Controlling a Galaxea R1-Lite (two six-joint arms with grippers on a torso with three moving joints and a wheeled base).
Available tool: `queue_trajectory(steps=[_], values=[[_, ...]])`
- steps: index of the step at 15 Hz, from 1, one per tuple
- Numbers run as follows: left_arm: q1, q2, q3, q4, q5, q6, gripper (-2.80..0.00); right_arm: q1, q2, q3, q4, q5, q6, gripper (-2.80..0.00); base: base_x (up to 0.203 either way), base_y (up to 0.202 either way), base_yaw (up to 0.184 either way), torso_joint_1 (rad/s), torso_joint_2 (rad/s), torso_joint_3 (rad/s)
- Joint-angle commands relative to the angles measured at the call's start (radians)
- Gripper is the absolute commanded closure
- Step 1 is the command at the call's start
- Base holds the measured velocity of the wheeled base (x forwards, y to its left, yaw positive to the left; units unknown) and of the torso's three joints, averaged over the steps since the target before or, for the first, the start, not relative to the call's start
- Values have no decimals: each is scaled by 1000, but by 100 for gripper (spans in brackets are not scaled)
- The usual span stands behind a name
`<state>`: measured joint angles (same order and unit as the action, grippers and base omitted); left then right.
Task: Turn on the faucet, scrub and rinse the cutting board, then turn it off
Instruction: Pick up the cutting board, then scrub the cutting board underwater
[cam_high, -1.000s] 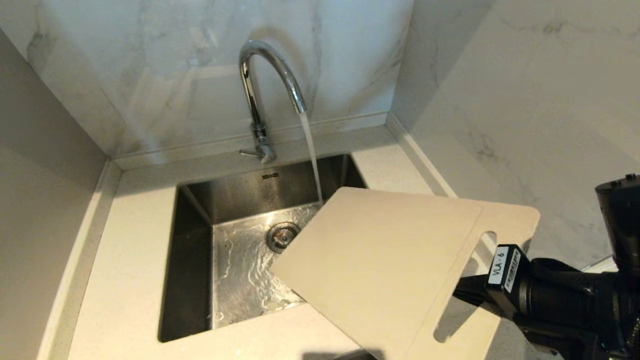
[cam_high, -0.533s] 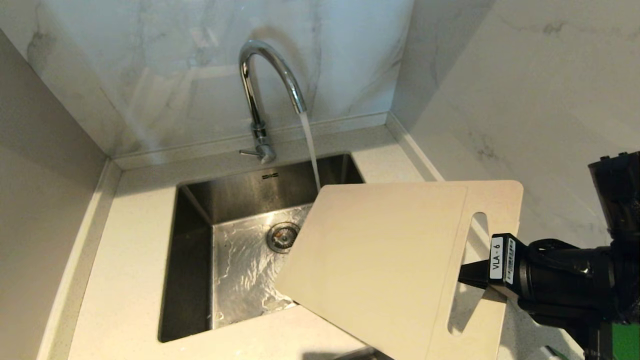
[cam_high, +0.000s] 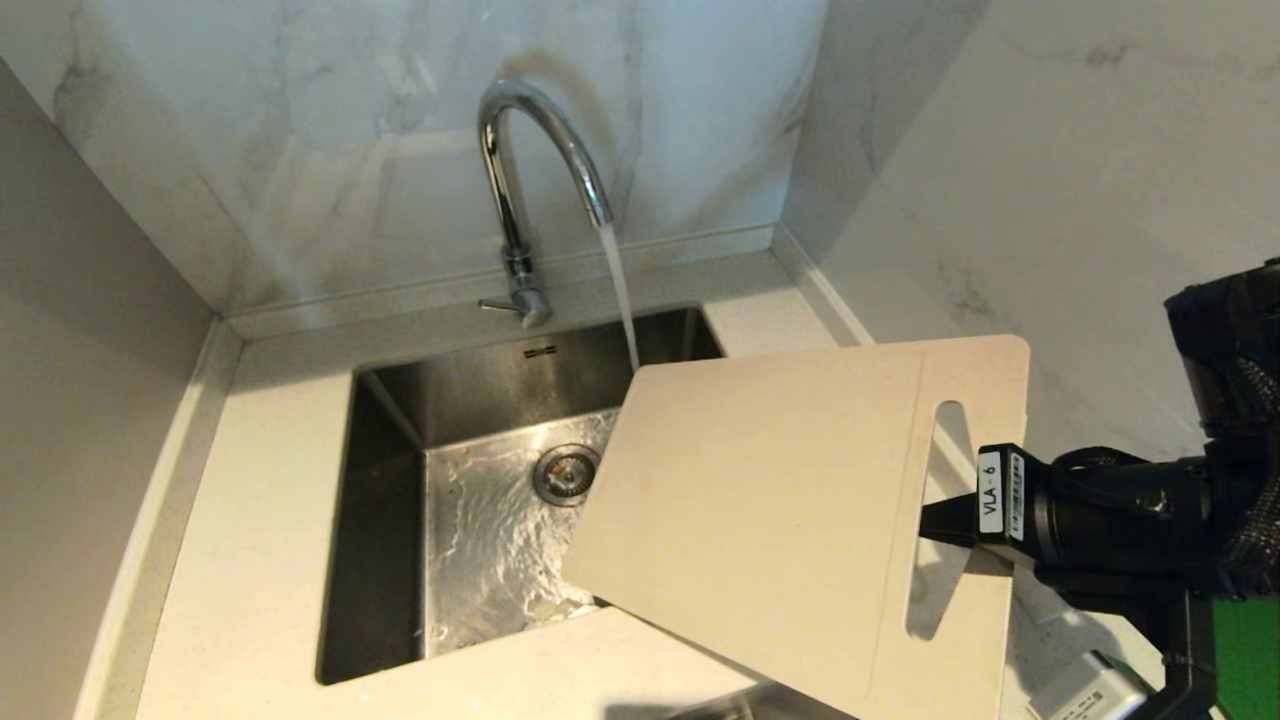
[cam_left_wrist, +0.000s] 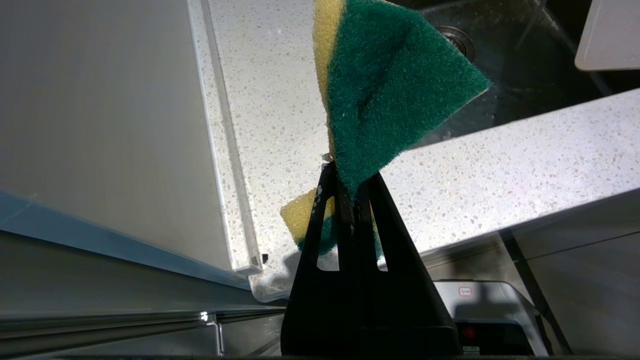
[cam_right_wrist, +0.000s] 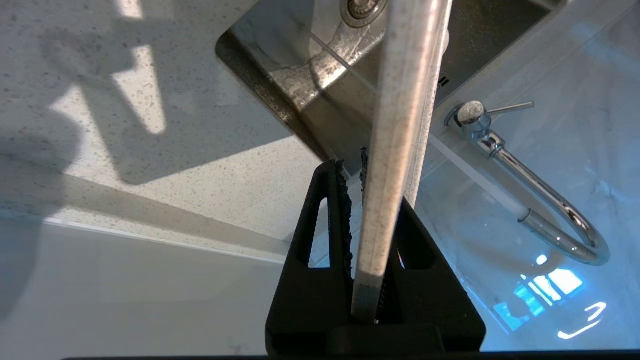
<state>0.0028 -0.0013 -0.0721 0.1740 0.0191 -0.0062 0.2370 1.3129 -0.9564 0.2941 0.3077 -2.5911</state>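
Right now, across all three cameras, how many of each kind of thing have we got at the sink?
Faucet, running: 1
Cutting board, held by the right gripper: 1
Sponge, green and yellow, in the left gripper: 1
Sink: 1
Total: 4

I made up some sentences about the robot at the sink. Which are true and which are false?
1. Water runs from the faucet. True.
2. The right tool holds the board. True.
3. The board lies flat in the sink. False: it is held tilted, partly over the sink.
4. The left tool holds a sponge. True.
5. The sponge is pink. False: it is green and yellow.
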Motion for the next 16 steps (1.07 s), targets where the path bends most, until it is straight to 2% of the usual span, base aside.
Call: queue_trajectory(steps=[1, 3, 5, 7, 10, 16], values=[[0, 1, 0, 1, 2, -4, 0, 1, 6, -4, 0, 2, -15, 0, 0, 0, 0, 0, 0, 0], [0, 1, 0, 2, 1, 8, 0, 1, 5, 2, 0, 5, -15, 0, 0, 0, 0, 0, 0, 0], [-3, 27, -49, 1, -5, 0, 0, 1, 5, 2, 0, 5, -15, 0, 0, 0, 0, 0, 0, 0], [-10, 159, -151, -2, -5, -37, 0, 1, 6, 5, 0, 7, -15, 0, 0, 0, 0, 0, 0, 0], [-78, 377, -365, -6, -1, -60, 0, 1, 2, 5, 0, 9, -12, 0, 0, 0, 0, 0, 0, 0], [-172, 693, -574, -20, -9, -69, 0, 2, 16, -11, -2, 13, -11, 0, 0, 0, 0, 0, 0, 0]])
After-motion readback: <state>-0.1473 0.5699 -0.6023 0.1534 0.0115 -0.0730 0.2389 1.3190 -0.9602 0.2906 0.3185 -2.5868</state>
